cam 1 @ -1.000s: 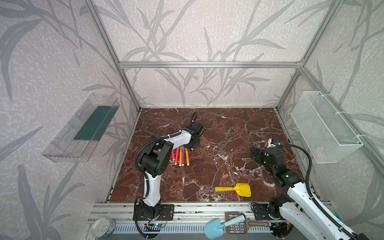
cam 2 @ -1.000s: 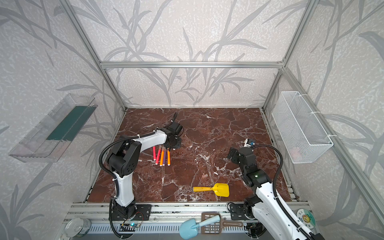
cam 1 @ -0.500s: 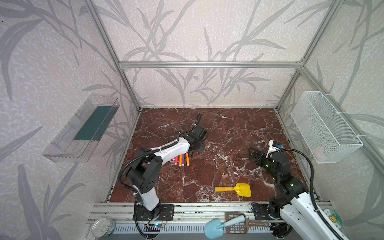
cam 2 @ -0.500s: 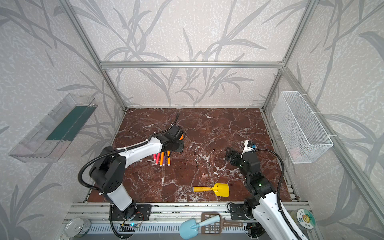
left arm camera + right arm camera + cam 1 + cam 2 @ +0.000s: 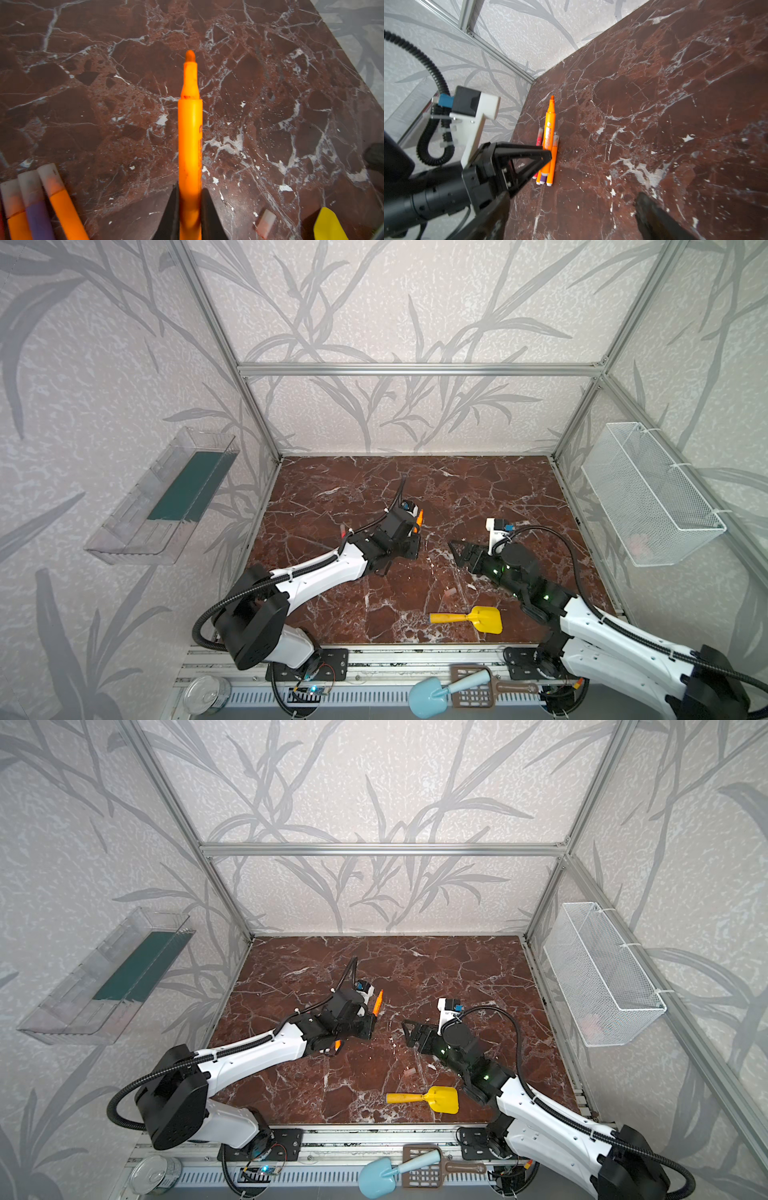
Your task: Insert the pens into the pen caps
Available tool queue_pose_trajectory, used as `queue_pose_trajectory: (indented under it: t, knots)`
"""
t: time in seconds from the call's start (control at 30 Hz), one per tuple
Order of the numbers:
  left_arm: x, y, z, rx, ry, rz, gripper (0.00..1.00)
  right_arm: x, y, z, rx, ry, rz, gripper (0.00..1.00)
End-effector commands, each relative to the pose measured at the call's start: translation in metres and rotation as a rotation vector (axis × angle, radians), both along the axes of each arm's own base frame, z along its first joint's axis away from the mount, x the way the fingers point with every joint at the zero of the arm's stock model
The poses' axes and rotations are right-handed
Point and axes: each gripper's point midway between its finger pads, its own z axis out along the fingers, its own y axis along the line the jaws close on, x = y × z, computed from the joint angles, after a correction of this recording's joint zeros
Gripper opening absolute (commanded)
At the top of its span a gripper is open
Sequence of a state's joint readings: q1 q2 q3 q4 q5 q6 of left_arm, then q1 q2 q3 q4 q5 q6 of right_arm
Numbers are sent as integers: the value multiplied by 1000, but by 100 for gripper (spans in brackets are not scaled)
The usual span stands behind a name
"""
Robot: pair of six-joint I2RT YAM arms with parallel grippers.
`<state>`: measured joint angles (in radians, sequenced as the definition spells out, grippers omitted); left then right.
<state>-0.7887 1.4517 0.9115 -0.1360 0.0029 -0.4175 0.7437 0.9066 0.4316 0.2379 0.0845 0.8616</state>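
Note:
My left gripper (image 5: 190, 187) is shut on an orange pen (image 5: 190, 135). The pen's bare tip points away from the jaws, above the marble floor. In both top views this orange pen (image 5: 419, 517) (image 5: 377, 1002) sticks out of the left gripper (image 5: 413, 529) near the floor's middle. Five more pens (image 5: 52, 197) lie side by side on the floor with whitish pen caps on their ends; the right wrist view shows this row of pens (image 5: 548, 166) behind the held one. One loose pen cap (image 5: 266, 222) (image 5: 451, 593) lies alone. My right gripper (image 5: 571, 207) (image 5: 455, 551) is open and empty, facing the left one.
A yellow toy shovel (image 5: 478, 618) lies near the front edge. A white wire basket (image 5: 648, 497) hangs on the right wall and a clear tray (image 5: 166, 497) on the left wall. A blue scoop (image 5: 440, 691) and a tin can (image 5: 208, 693) sit on the front rail.
The left arm has lifted the orange pen off the row and swung it right, toward the middle. The right arm has reached left toward the centre, its jaws narrowing slightly.

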Motion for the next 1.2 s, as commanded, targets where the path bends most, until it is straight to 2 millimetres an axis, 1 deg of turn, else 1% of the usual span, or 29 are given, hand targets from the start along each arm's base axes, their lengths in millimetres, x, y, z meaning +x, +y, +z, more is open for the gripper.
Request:
queue_pose_trajectory:
  t: [0.0, 0.13, 0.3, 0.5, 0.67, 0.77, 0.9, 1.0, 1.1, 1.17]
  knots:
    - [-6, -21, 26, -92, -75, -71, 0, 11, 15, 41, 115, -67, 7, 90]
    - [-12, -27, 30, -106, -93, -99, 0, 18, 17, 44, 131, -65, -17, 87]
    - [-18, -32, 34, -121, -105, -126, 0, 26, 14, 37, 146, -52, -72, 84]
    - [-25, -40, 39, -145, -127, -172, 0, 32, 18, 36, 144, -46, -75, 79]
    - [-31, -47, 43, -164, -135, -212, 0, 40, 29, 36, 149, -40, -64, 67]
    - [-34, -50, 44, -164, -140, -231, 0, 46, 35, 35, 147, -34, -59, 63]
    - [-37, -52, 45, -176, -141, -242, 0, 56, 39, 31, 113, -30, -79, 55]
    - [-37, -51, 46, -173, -144, -240, 0, 61, 41, 28, 99, -21, -84, 47]
    - [-38, -53, 46, -179, -141, -247, 0, 61, 40, 26, 95, -19, -87, 32]
    - [-38, -53, 46, -177, -142, -247, 0, 62, 40, 26, 93, -21, -89, 26]
